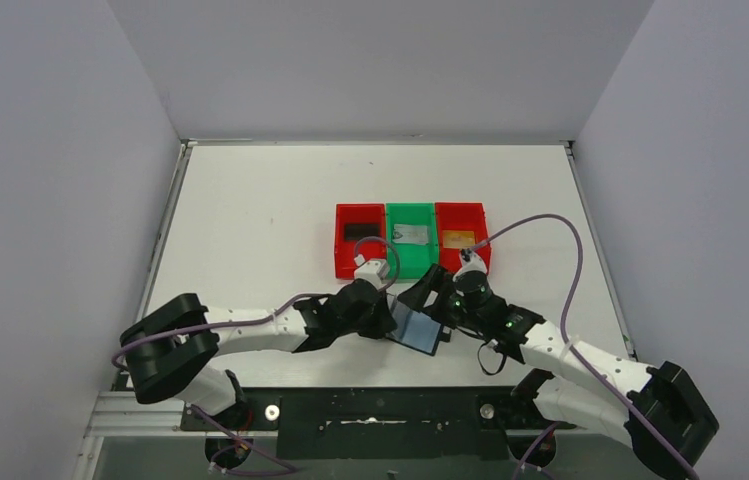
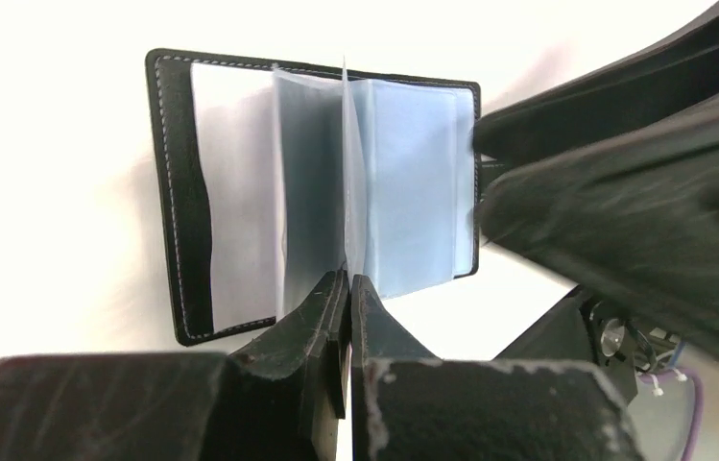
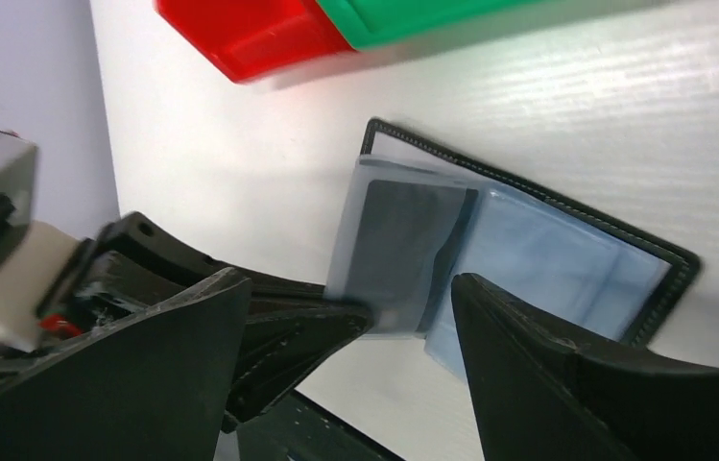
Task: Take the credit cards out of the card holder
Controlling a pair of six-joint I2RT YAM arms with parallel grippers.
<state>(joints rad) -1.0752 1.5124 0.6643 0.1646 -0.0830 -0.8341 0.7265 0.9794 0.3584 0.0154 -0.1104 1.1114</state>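
One card holder (image 2: 240, 192) open | left tool (image 2: 347, 283) pinching sleeve (image 2: 347, 173) | right tool (image 3: 347, 293) spread

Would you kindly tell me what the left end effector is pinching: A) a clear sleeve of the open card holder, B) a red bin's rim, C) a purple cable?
A: the left end effector is shut on a clear sleeve standing up from the card holder.

We see a robotics lab cell: a white tabletop (image 1: 250, 230) boxed in by plain pale walls (image 1: 60, 170). A left arm (image 1: 250, 335) and a right arm (image 1: 580, 365) sit bolted at its near edge, trailing purple cables (image 1: 548, 216).
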